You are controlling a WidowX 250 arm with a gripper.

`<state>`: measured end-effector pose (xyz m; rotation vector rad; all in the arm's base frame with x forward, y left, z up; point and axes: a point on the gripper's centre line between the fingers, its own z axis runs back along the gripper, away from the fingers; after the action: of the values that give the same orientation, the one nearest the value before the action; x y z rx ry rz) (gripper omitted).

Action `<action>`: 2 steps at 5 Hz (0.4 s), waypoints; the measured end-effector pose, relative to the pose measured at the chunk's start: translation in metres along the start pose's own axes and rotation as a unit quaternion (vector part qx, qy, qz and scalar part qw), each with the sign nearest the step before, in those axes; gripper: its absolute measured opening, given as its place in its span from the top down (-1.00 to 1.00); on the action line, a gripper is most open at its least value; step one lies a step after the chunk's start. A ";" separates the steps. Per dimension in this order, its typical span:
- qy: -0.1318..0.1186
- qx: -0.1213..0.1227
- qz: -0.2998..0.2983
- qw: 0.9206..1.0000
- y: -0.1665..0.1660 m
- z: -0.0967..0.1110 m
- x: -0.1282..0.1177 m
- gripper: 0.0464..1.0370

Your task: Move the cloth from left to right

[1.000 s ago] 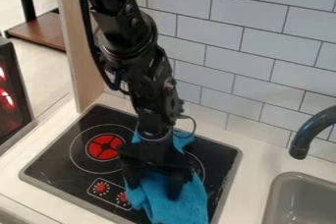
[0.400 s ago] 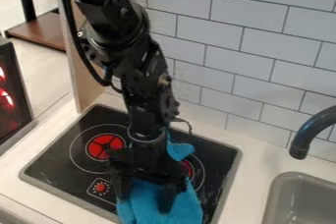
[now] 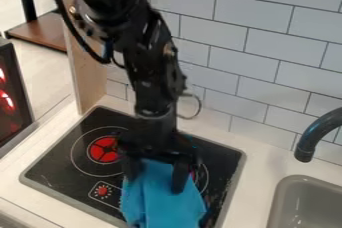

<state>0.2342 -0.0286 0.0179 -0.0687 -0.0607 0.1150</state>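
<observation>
While the gripper straddles the cloth, fingers apart, stove beneath, faucet and sink rightward.

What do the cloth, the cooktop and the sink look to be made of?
Cloth: soft woven or knit fabric, matte; it drapes in loose folds.
Cooktop: smooth, dark hard sheet with pale scuffs and ring markings; glass or plastic, can't tell which.
Sink: rigid, smooth grey with rounded corners and no mirror shine; probably moulded plastic, coated metal possible.
</observation>
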 end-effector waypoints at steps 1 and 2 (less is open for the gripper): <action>-0.013 -0.023 0.013 1.000 0.002 0.026 0.001 -0.93; -0.047 -0.032 0.014 0.998 0.007 0.049 0.003 -0.93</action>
<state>0.2329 -0.0184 0.0666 -0.1285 -0.1582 0.1437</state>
